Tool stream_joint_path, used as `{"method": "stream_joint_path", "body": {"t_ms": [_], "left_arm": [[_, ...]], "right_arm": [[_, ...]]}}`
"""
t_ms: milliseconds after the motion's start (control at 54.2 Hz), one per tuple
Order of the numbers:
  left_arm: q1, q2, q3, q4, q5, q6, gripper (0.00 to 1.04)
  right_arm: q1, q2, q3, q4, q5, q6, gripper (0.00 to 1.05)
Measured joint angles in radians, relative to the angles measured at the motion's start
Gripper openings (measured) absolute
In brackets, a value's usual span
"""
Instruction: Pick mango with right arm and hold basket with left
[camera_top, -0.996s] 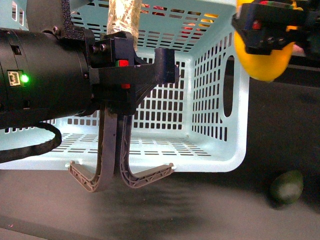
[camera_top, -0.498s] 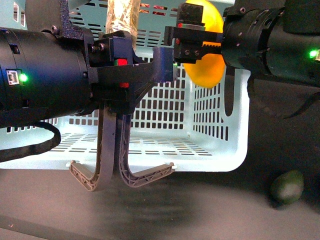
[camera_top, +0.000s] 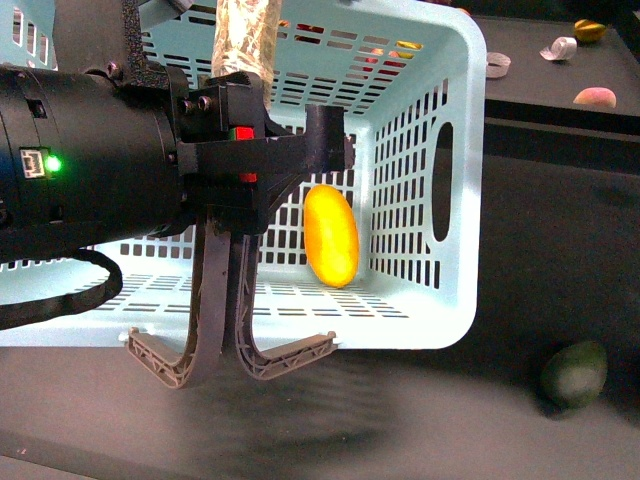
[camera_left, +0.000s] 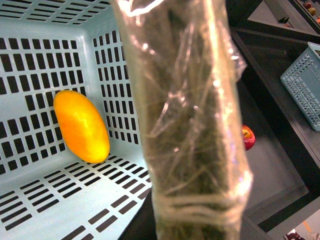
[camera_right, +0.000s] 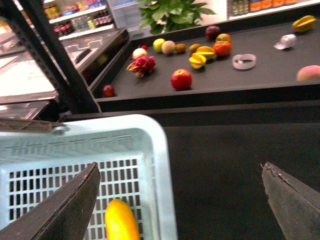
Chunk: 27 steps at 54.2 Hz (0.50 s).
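Left arm (camera_top: 90, 170) lay level, stretching from the 9 o'clock edge, green light (camera_top: 50, 163) lit, cable (camera_top: 60, 300) looped under it at 7. Left hand (camera_top: 285, 140) sat mid-frame, film-wrapped handle (camera_top: 243, 35) pointing to 12, bare finger (camera_top: 323, 125) beside it at 3. Grip closed on the handle. Right hand (camera_right: 180, 167), wrist cam only: fingers (camera_right: 75, 205) spread wide, nothing between.
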Motion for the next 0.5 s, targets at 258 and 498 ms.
{"method": "stream_joint_path", "body": {"t_ms": [258, 498], "left_arm": [[0.000, 0.000, 0.000, 0.000, 0.006, 0.000, 0.07], [0.000, 0.000, 0.000, 0.000, 0.008, 0.000, 0.07]], "right_arm": [[-0.066, -0.495, -0.212, -0.293, 0.144, 0.052, 0.97], [0.008, -0.851, -0.315, -0.603, 0.322, 0.146, 0.97]]}}
